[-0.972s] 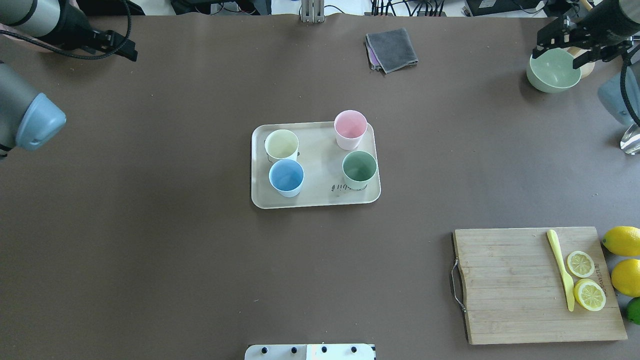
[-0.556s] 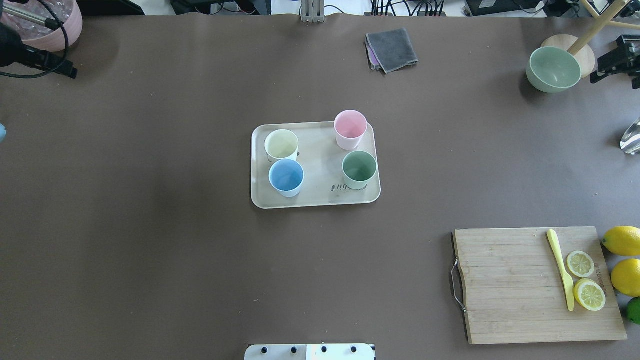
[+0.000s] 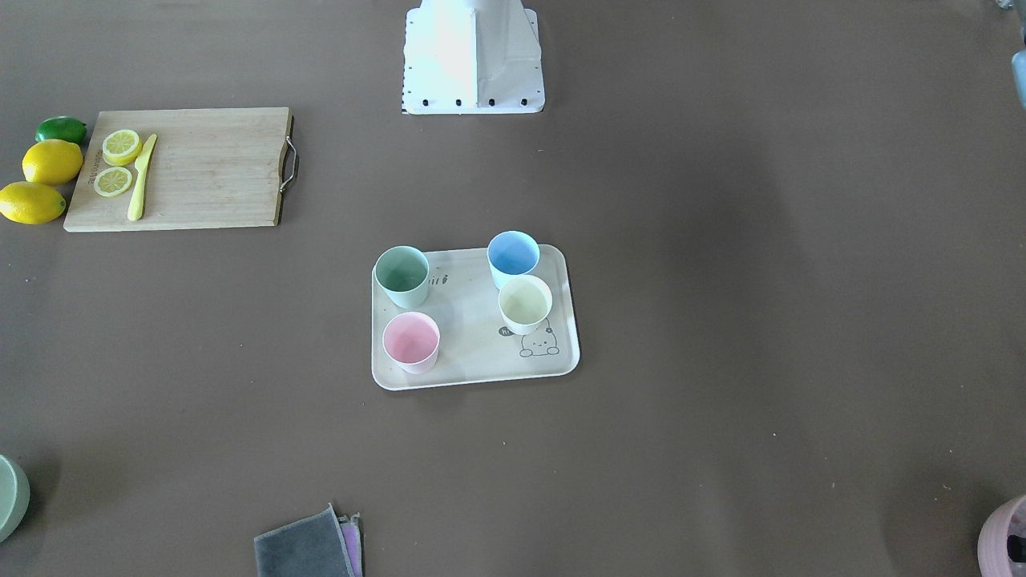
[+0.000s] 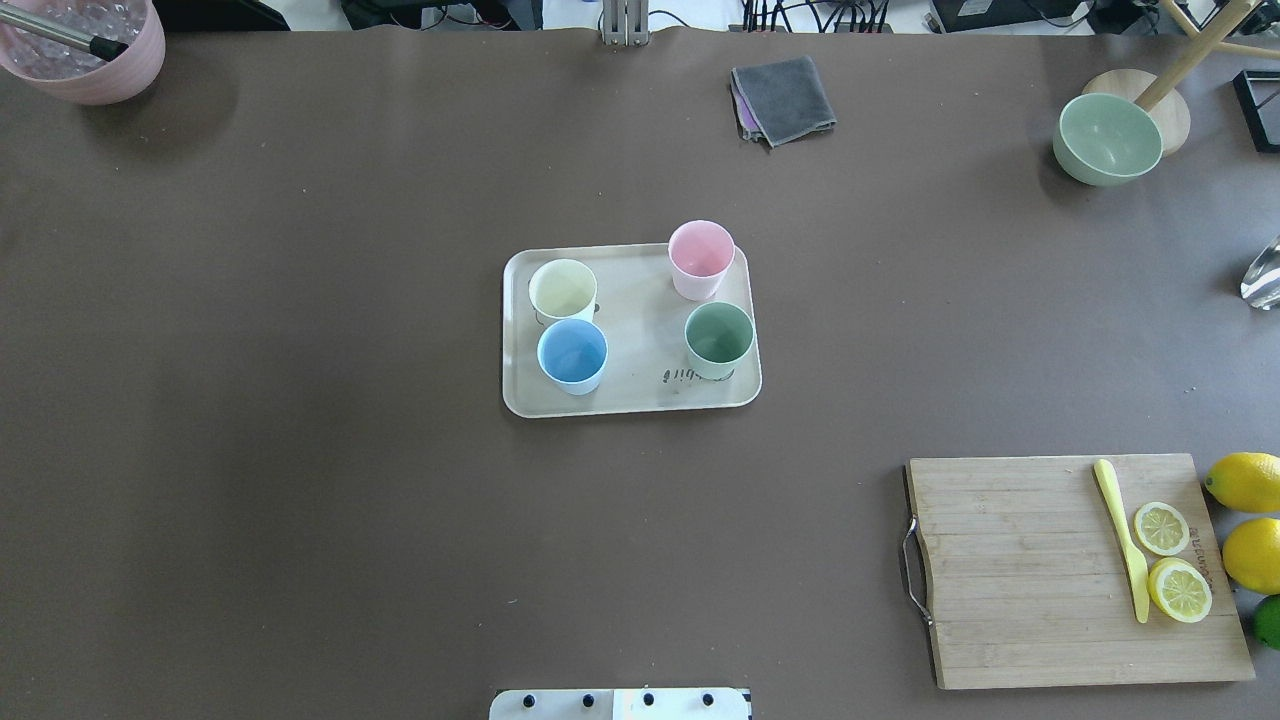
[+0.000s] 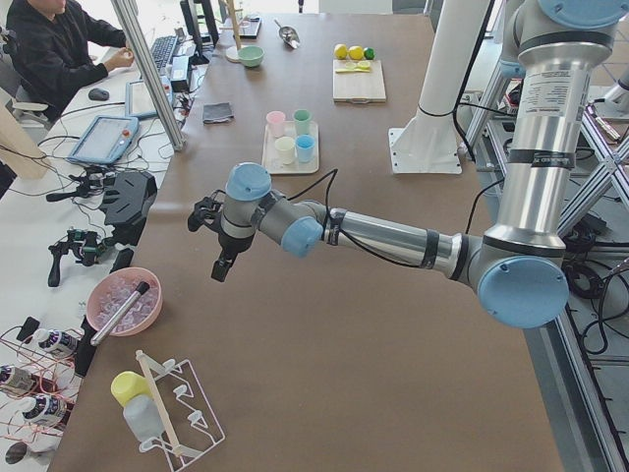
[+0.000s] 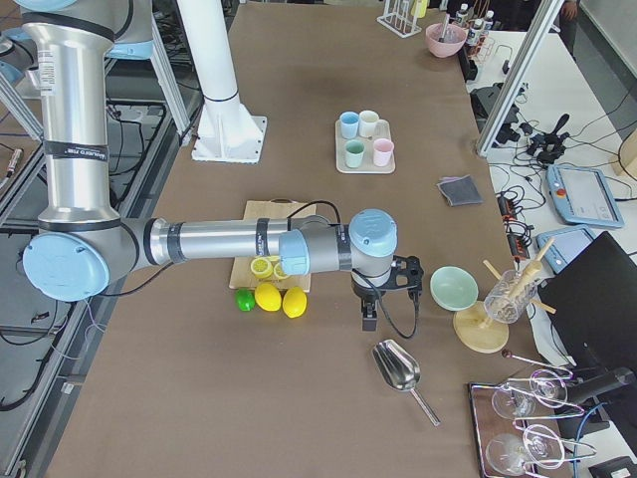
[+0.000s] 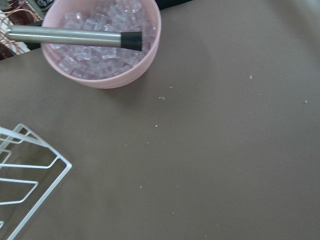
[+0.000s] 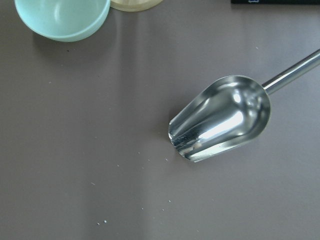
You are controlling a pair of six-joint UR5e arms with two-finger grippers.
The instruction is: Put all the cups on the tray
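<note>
The cream-beige tray (image 4: 630, 398) lies mid-table, also in the front-facing view (image 3: 473, 367). All four cups stand upright on it: cream-yellow (image 4: 563, 288), light blue (image 4: 572, 352), pink (image 4: 700, 250) and sage green (image 4: 718, 335). My left gripper (image 5: 221, 241) shows only in the exterior left view, far from the tray near the pink ice bowl; it is open. My right gripper (image 6: 368, 317) shows only in the exterior right view, near the green bowl and scoop; it is open too. Neither holds a cup.
A pink bowl of ice (image 4: 85, 60) with a metal-handled tool sits far left. A green bowl (image 4: 1107, 138), a grey cloth (image 4: 783, 98), a wooden cutting board (image 4: 1030, 570) with lemon slices and a yellow knife, whole lemons (image 4: 1243, 480), and a metal scoop (image 8: 220, 117) are around.
Both arms have drawn back out of the overhead view, left arm to the left, right arm to the right. The cups and tray have not moved.
</note>
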